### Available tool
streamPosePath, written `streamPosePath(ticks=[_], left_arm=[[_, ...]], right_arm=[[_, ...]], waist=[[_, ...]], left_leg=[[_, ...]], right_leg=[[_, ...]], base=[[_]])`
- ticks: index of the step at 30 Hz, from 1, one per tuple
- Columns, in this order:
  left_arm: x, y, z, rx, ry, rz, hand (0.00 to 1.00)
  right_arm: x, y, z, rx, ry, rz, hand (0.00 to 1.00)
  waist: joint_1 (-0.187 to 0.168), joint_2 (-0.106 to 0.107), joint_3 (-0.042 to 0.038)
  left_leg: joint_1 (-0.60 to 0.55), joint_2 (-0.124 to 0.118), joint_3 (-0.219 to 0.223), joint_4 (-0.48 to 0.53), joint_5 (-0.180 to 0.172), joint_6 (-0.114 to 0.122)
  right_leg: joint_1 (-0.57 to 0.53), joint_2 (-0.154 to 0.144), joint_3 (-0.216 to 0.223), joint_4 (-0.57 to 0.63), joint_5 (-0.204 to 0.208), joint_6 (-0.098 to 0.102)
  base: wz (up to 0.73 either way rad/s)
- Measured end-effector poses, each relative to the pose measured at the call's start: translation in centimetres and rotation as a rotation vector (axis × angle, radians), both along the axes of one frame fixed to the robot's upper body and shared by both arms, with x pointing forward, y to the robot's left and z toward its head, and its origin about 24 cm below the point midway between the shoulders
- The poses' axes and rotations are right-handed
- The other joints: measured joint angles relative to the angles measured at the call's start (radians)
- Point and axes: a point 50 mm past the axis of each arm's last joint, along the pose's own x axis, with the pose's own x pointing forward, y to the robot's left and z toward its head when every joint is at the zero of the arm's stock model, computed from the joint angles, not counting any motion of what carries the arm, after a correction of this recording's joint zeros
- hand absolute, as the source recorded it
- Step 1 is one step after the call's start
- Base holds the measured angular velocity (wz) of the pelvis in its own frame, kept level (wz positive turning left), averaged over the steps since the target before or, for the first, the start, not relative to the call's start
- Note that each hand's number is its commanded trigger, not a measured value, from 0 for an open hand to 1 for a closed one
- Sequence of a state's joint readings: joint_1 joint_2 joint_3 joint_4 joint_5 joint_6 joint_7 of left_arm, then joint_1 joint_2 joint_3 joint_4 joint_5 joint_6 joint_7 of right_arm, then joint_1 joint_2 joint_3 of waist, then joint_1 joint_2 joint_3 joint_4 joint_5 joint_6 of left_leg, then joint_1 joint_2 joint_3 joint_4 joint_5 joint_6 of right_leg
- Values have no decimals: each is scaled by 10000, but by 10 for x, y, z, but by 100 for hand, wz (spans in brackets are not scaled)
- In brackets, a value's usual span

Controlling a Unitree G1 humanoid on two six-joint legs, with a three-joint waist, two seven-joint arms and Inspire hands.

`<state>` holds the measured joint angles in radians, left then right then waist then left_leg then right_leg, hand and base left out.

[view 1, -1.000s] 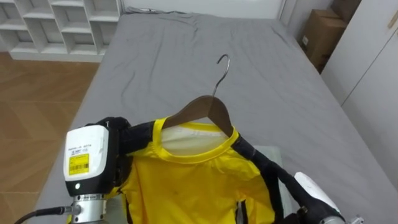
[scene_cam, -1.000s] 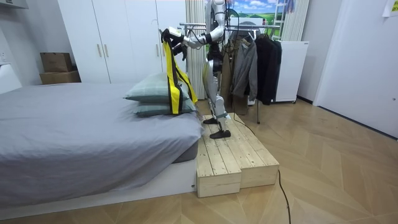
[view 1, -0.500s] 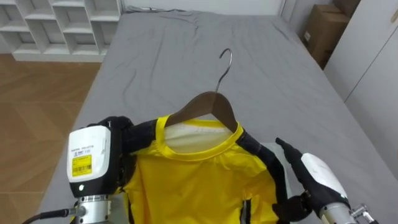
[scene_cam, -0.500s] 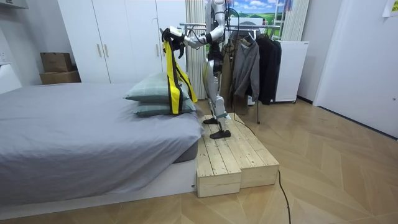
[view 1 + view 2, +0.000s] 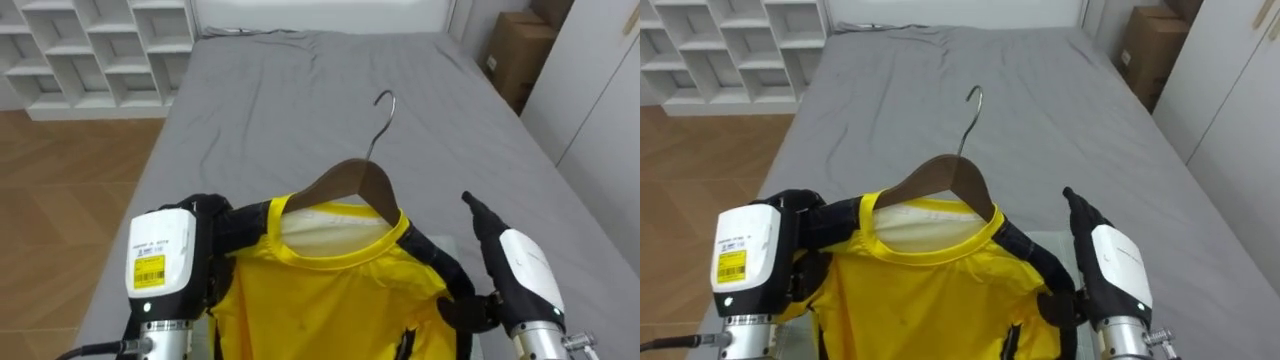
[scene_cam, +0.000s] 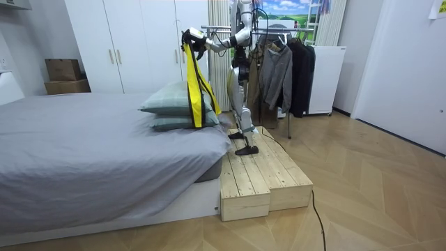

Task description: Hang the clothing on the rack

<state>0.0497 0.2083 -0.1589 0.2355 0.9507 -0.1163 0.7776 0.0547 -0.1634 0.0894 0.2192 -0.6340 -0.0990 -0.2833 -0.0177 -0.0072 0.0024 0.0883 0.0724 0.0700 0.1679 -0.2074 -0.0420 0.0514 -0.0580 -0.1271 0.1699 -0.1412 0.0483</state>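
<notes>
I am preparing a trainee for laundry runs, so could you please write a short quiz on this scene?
1. True or false: the yellow shirt sits on a hanger, held up over the grey bed.
2. The hanger's body is: A wood, B wire, C plastic.
3. Fill in: in the room view the robot stands on a wooden ____ beside the bed.
Key: 1 true; 2 A; 3 platform

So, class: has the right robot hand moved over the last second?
Yes. In the left eye view the right robot hand has risen toward the cardboard box, which stayed put.
</notes>
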Motion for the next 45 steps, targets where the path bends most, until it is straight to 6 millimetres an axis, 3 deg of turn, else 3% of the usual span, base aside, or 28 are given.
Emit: streamPosePath(ticks=[13, 22, 39, 45], left_arm=[[0, -7, -3, -246, 134, 168, 100], [0, -8, -3, -277, 176, 284, 100], [-1, -19, -5, -268, 336, -112, 100], [1, -21, 0, -261, 209, -256, 100]], right_arm=[[0, 6, -2, -6, 38, 67, 0], [-1, 11, -4, 27, 178, 196, 0], [1, 32, -6, 363, 388, 963, 0], [5, 33, -3, 360, 267, 1031, 0]], waist=[[32, -19, -6], [258, -46, -25], [183, -47, -29], [211, -165, -26]], left_leg=[[-109, -17, 2, -16, 0, 0], [-115, -17, -3, -14, 0, 0], [-80, -11, -214, -27, 0, 0], [-66, -11, -316, -46, 0, 0]], right_leg=[[-18, 0, -46, -156, -18, 25], [-20, -1, -103, -164, -13, 17], [6, -1, -129, 7, -4, 5], [29, -1, -128, 9, -4, 5]], base=[[0], [0], [3], [4]])
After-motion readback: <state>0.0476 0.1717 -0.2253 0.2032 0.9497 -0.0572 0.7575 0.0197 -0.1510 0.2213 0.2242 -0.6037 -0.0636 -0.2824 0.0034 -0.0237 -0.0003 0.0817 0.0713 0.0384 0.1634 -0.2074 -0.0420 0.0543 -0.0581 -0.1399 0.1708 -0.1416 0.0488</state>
